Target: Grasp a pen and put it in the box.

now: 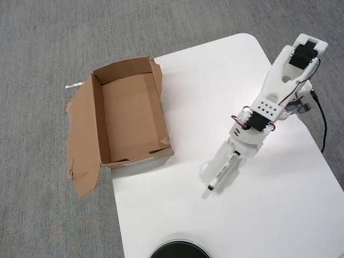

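Observation:
In the overhead view the pen [220,174], slim and white with its black cap pointing toward the bottom left, sticks out from my white gripper [230,157]. The jaws are shut on its upper end. A faint shadow lies on the table to the pen's left, so it seems slightly raised. The box [131,115], brown cardboard with ragged flaps, stands open and empty at the white table's left edge, well to the left of the gripper.
The white table [279,215] ends just under the box, with grey carpet [43,43] beyond. A black round object [179,250] sits at the bottom edge. A black cable [323,126] runs down the right side beside the arm's base [301,56].

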### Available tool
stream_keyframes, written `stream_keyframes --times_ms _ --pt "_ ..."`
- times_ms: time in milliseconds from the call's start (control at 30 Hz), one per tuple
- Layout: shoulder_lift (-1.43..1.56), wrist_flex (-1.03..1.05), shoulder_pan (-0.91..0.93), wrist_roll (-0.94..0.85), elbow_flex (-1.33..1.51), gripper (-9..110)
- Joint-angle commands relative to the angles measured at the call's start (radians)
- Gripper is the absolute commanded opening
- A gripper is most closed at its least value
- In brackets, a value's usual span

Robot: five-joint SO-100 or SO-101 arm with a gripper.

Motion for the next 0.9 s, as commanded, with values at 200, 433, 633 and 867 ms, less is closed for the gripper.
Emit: stream_keyframes --times_ms 200,433,633,867 --pt "0.044 0.000 0.019 0.008 -0.430 1" --pt "0.029 0.000 0.163 0.008 -0.699 1" --pt "-0.029 0.000 0.358 0.008 -0.917 1" --pt "-0.213 0.000 0.536 0.010 -1.223 1"
